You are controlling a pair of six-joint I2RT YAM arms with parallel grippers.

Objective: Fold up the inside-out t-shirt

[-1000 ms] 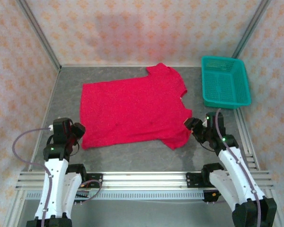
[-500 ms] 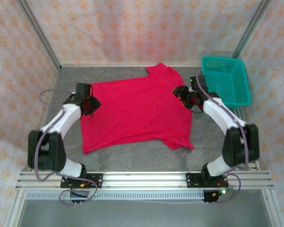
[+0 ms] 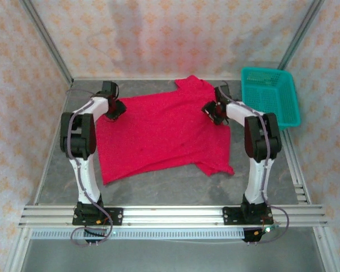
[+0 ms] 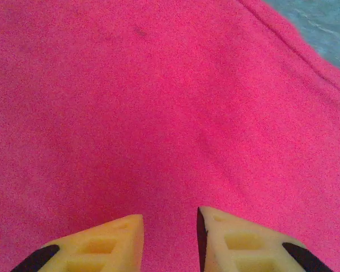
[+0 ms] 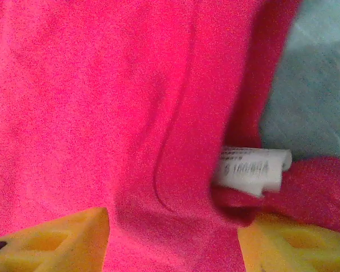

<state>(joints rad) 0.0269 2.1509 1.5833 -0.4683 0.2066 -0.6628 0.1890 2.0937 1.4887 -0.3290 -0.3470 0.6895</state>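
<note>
The inside-out t-shirt (image 3: 164,130) lies spread flat on the grey table, bright red, with one sleeve at the far right. My left gripper (image 3: 114,107) is down on its far left corner. In the left wrist view the left gripper (image 4: 170,232) has a narrow gap between its yellow fingertips, with flat red cloth (image 4: 158,113) under them. My right gripper (image 3: 214,110) sits at the shirt's right edge by the neck. In the right wrist view the right gripper (image 5: 173,238) stands part open astride a raised fold, with the white neck label (image 5: 252,169) beside its right finger.
A teal plastic basket (image 3: 243,96) stands at the far right corner, close behind the right arm. Patterned walls close in the table on three sides. An aluminium rail (image 3: 170,212) runs along the near edge. Bare grey table (image 3: 158,187) lies in front of the shirt.
Both arms have stretched from the shirt's near corners out to its far side. Both pairs of jaws have narrowed a little. The shirt's near hem has shifted slightly.
</note>
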